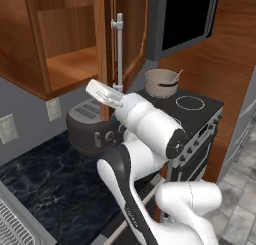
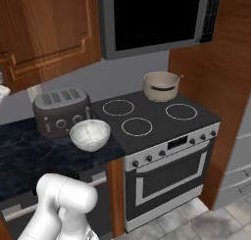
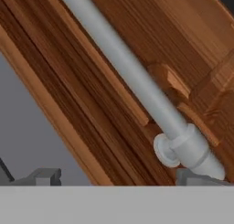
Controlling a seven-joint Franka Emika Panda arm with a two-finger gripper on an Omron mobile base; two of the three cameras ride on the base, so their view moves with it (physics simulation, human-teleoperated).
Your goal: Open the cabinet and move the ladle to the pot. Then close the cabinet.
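Reddish-brown cabinet (image 1: 70, 64), silver handle (image 3: 132, 77); beige pot (image 2: 161, 85), seemingly dark-banded; white speckled bowl (image 2: 90, 134).

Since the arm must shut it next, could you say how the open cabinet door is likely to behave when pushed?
The cabinet door looks like rigid wood, so it probably swings on its hinges without flexing. Its smooth round bar handle may be slippery. The open gripper sits by the handle's lower end.

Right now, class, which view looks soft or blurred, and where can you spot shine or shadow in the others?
Hand view: the cabinet and its handle sit close and look soft. Left base view: the arm carries a pale sheen, and the cabinet's underside is in shade. Right base view: crisp, evenly lit, with the pot casting barely any shadow.
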